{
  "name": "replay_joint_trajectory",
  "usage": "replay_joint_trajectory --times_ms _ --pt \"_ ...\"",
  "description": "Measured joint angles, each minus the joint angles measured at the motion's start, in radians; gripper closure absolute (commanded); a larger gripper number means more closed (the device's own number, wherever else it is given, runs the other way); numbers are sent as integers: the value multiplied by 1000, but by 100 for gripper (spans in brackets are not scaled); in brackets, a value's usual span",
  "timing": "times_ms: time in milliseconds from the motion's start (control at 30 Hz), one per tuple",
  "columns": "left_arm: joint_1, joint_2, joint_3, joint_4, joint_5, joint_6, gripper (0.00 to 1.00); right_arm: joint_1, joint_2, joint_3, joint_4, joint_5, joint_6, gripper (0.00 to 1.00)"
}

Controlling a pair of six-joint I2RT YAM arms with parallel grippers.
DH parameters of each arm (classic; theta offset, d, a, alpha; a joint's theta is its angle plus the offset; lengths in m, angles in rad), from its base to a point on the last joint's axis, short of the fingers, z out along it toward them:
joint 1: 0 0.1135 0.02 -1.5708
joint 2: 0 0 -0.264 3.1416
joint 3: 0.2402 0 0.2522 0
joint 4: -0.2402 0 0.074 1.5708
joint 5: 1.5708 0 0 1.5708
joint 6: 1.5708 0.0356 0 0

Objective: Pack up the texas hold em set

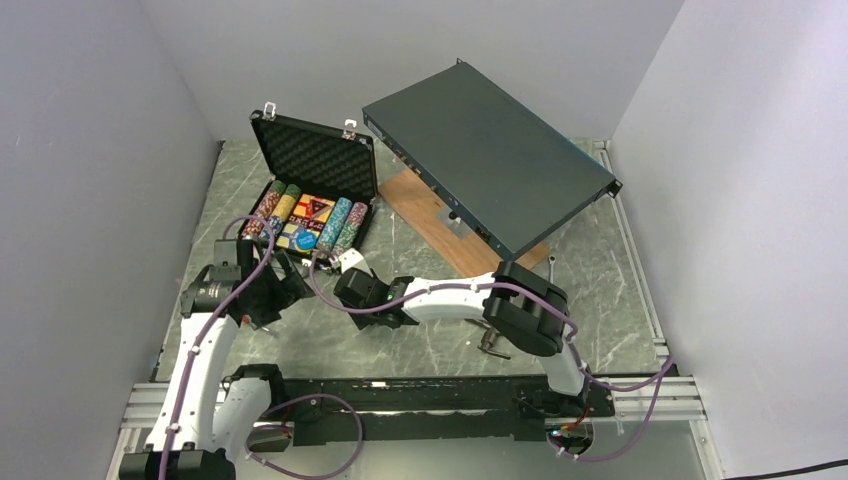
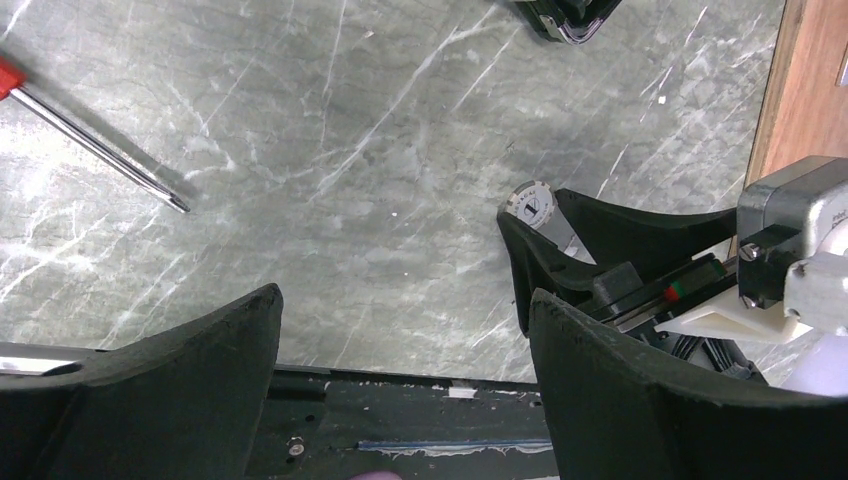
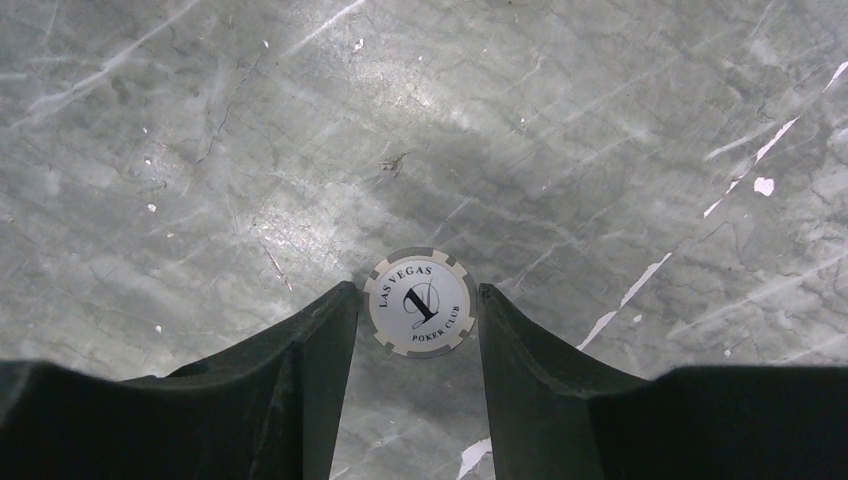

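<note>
**Item:** white chip (image 3: 418,302), marked "Las Vegas Poker Club", one piece, face up.

**Location:** at the marble table (image 3: 200,150), on the near side of the open briefcase (image 1: 318,158) and apart from its chip rows (image 1: 340,225). It has not left the surface.

**Right gripper** (image 3: 418,296): fingers just clear of the chip's rim on both sides, not yet pinching it.

**Left gripper** (image 2: 402,300): spread wide with nothing between, hovering beside.

**Handling note:** There is no hold on the chip yet. Once there is, I would lift slowly and keep the wrist level. I would then carry the chip over the case's near wall and release it low above a free slot, so it cannot roll or bounce out.
</note>
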Motion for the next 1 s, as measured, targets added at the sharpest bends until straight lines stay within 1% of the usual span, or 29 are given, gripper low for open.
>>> replay_joint_trajectory --times_ms 233,467,667,1000 --pt "0 -4 -14 -1 7 -5 6 3 -4 -13 13 2 0 50" --pt "0 -3 -24 3 32 -7 6 8 -8 -20 21 5 0 57" --pt "0 12 -67 28 124 -6 7 10 -18 -35 29 13 -1 61" --pt "0 56 -159 132 312 -4 8 13 -95 -134 35 28 -18 62"
